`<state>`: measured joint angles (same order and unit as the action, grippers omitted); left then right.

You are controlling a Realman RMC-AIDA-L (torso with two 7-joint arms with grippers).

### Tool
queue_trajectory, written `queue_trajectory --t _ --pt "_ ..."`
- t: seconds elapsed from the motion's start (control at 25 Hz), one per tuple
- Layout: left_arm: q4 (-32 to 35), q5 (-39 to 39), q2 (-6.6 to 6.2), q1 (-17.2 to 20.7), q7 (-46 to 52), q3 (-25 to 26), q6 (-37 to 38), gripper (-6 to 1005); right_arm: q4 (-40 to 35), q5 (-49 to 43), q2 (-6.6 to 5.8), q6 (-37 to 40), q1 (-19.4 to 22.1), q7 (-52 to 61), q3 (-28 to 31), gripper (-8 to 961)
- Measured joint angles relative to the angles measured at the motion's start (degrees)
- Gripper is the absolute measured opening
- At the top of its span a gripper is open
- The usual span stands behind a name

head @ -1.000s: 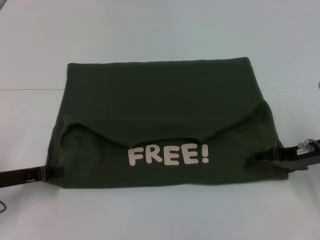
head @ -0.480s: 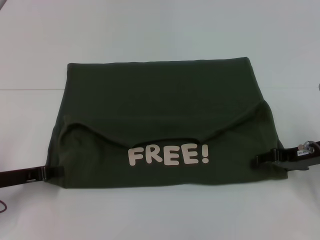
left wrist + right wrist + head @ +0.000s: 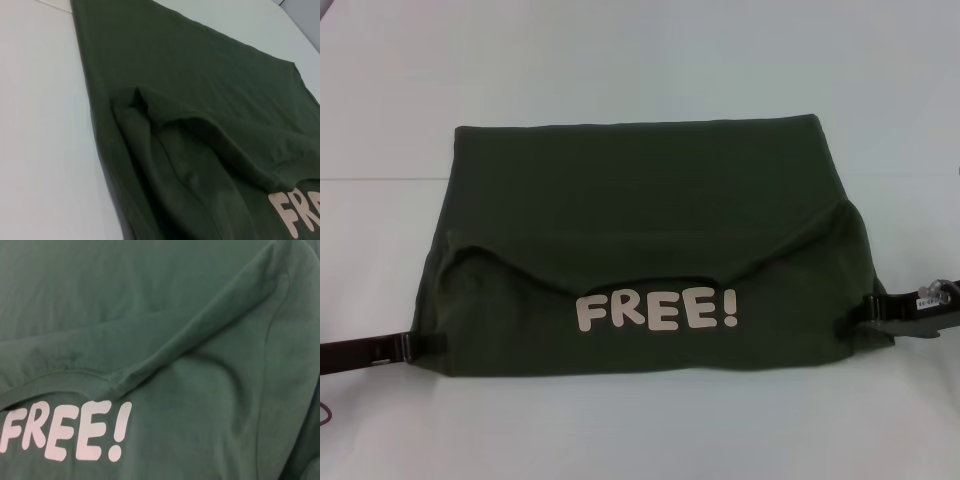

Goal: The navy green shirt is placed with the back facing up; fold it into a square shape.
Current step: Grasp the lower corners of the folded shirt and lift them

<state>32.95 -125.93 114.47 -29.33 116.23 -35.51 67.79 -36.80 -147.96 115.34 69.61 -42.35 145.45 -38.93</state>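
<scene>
Flanking the half-folded shirt at nine and three o'clock, left claw and right claw, grip state indiscernible, likely next need a crosswise fold.

- The light is soft and even, and the white table looks bright.
- The shirt looks dark, with faint shadows along its folds and a thin one at its near edge.
- Both wrist views are a bit blurry up close.

Folded shirt on table, between left end effector and right end effector.
</scene>
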Motion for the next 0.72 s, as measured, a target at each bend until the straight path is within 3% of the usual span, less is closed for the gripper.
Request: queue_trajectory --t 0.08,0.2,0.44,0.72 --pt "0.00 -0.49 -0.17 -0.18 0.60 -0.03 0.49 33 0.11 0.05 -0.18 0.43 -0.01 -0.36 -0.05 355" --pt "0.06 -2.01 -0.88 -0.56 2.01 -0.10 2.53 34 0.28 0.02 -0.50 1.95 -0.02 -1.27 -0.18 124" --pt "0.17 -5.35 -2.40 -1.18 5.01 -0.40 7.89 34 0.44 -0.02 -2.11 8.48 1.03 -4.30 -0.07 53" --pt "3.08 -11.91 -3.41 -1.55 8.33 -0.16 17.92 35 0.49 -1.13 -2.77 18.16 3.06 -9.81 -0.39 52"
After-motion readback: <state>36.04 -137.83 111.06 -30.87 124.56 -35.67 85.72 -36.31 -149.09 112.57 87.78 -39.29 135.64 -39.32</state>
